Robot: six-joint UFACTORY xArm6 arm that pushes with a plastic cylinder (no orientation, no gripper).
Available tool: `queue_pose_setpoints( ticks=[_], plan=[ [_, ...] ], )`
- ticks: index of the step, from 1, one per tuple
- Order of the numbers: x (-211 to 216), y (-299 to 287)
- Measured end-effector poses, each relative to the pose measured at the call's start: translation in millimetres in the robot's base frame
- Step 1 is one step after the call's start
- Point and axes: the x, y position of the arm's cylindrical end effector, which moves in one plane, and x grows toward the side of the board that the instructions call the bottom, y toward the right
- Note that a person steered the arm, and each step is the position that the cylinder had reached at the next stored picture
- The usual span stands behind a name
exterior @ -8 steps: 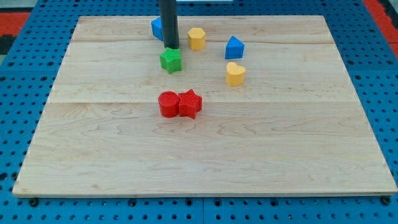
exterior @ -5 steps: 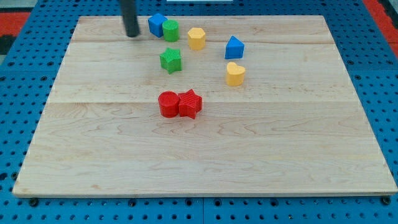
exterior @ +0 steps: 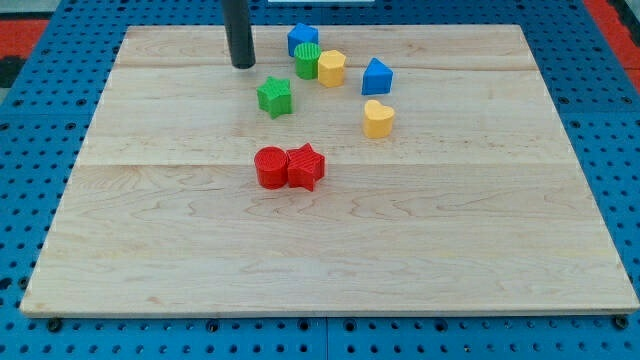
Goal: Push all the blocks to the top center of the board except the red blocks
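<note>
Standing clear, my tip is up-left of the green star.

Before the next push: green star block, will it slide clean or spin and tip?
The green star block sits low and flat on the board, so tipping looks unlikely. Its points probably make it spin off an off-centre push. My tip is up-left of it, not touching; likely light.
</note>
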Motion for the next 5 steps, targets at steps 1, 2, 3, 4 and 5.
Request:
queue_pose_setpoints(
  ticks=[1,2,3,4,5],
  plan=[
    [25.7,-60.7],
    [73.5,-29.1],
    [80.9,-13.1],
    [78.2,38.0],
    [62.6,61.3]
  ],
)
